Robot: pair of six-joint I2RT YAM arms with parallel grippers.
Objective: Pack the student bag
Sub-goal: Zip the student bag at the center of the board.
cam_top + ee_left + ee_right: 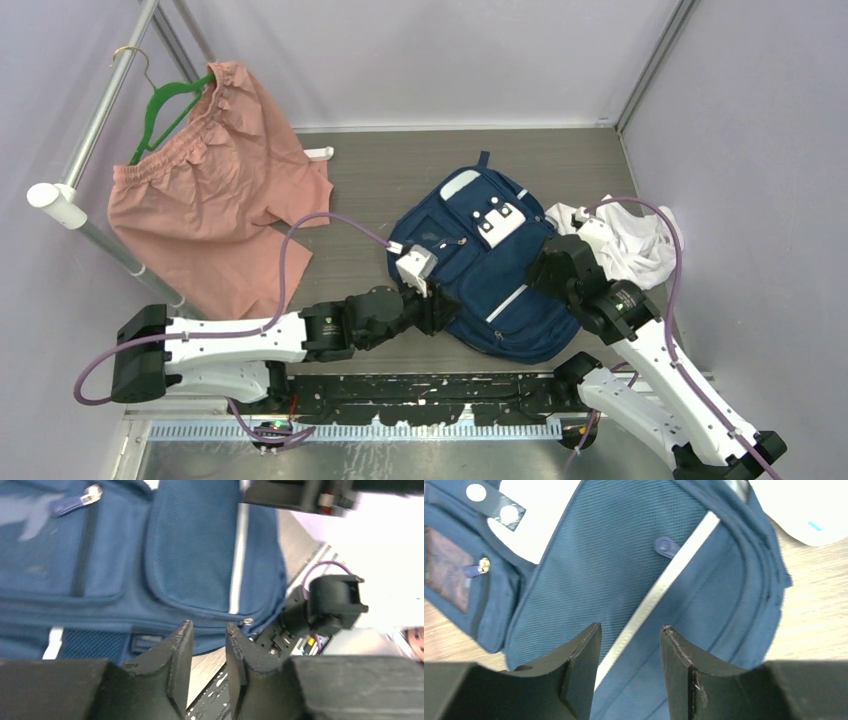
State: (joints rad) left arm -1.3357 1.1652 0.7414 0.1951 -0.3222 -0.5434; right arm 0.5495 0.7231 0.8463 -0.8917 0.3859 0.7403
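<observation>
The student bag point(490, 260) lies flat mid-table, navy blue with white stripes and a white patch on its front pocket, zips closed. My left gripper point(440, 305) sits at the bag's near left edge. In the left wrist view its jaws point(209, 627) stand a narrow gap apart with nothing between them, just short of the bag point(200, 545), and a small metal zip pull point(247, 622) lies by the right fingertip. My right gripper point(545, 270) hovers at the bag's right side. It is open point(630, 627) over the blue fabric point(624, 570) and a white stripe, gripping nothing.
A crumpled white cloth point(630, 240) lies right of the bag. Pink shorts point(215, 190) on a green hanger point(165, 110) hang from a metal rail point(90, 140) at the left. Walls close in the back and both sides.
</observation>
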